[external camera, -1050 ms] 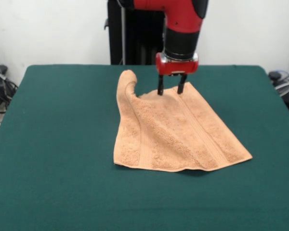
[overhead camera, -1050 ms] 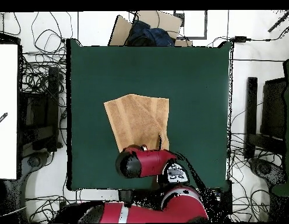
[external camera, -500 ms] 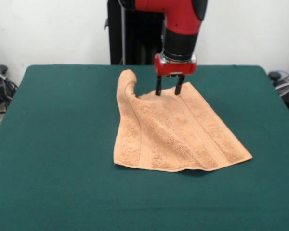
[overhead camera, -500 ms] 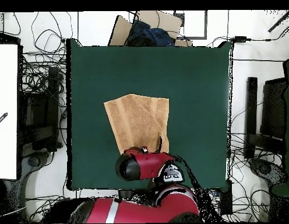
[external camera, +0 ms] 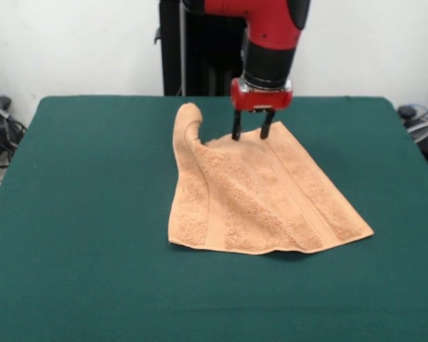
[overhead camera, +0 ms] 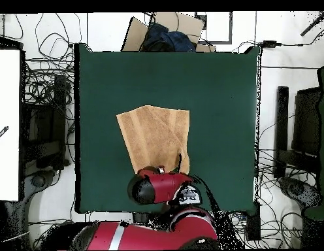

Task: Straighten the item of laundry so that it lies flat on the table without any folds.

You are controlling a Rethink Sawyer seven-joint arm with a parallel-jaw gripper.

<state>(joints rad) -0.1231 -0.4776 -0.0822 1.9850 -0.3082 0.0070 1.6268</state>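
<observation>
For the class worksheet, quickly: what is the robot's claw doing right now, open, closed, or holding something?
Claw: open, its two fingers apart, holding nothing, at the far edge of the towel.

Front camera low across table [external camera: 71, 214], overhead straight down — both share towel [external camera: 257, 199]

arm: red and black, comes straight down at the far side, wrist vertical
gripper [external camera: 248, 132]: points straight down, red base above two black fingers [external camera: 236, 127]
fingers: parted with a clear gap, tips low at the far middle
</observation>
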